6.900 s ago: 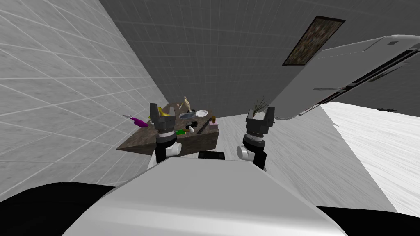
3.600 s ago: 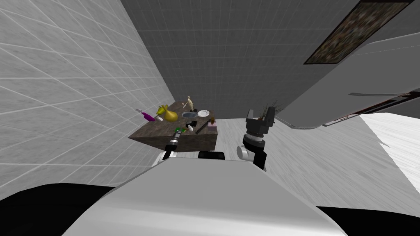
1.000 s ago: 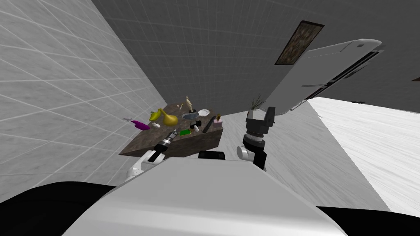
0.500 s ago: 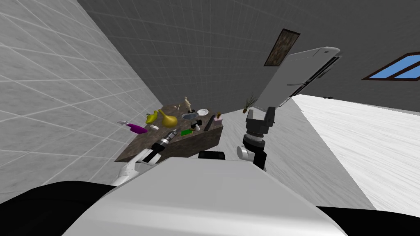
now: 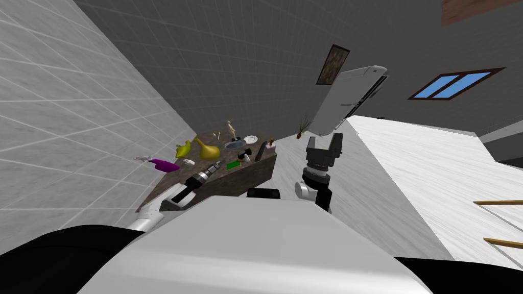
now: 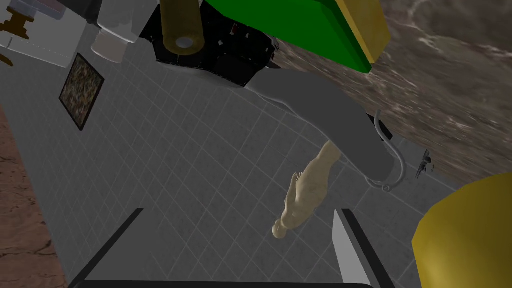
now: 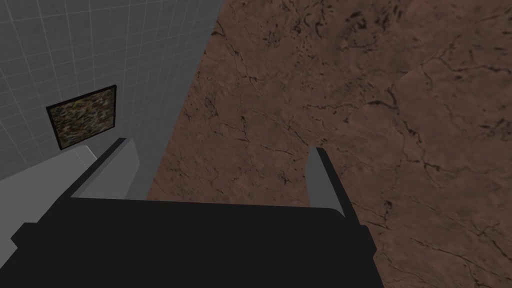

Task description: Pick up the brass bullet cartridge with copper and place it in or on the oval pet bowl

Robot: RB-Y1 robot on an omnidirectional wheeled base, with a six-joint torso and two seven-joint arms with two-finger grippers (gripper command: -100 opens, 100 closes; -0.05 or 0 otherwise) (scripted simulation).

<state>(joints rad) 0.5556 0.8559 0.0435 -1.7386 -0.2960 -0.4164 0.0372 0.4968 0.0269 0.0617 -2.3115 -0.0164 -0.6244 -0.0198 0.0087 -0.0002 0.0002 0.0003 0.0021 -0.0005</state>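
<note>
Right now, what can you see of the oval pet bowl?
The oval pet bowl is plain grey and shallow, with a paler rim round a darker hollow. It sits upright on the brown mottled table, just in front of the beige figurine and beside a white plate. The open left hand is short of it.

Left pincer (image 6: 239,212) low and far forward, blades apart; right pincer (image 5: 324,138) upright, blades likewise apart.

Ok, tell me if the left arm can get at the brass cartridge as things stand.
Probably yes. The open left gripper is above the table, the brass cartridge close ahead with nothing between. A black object and a green block crowd it, leaving little room.
</note>
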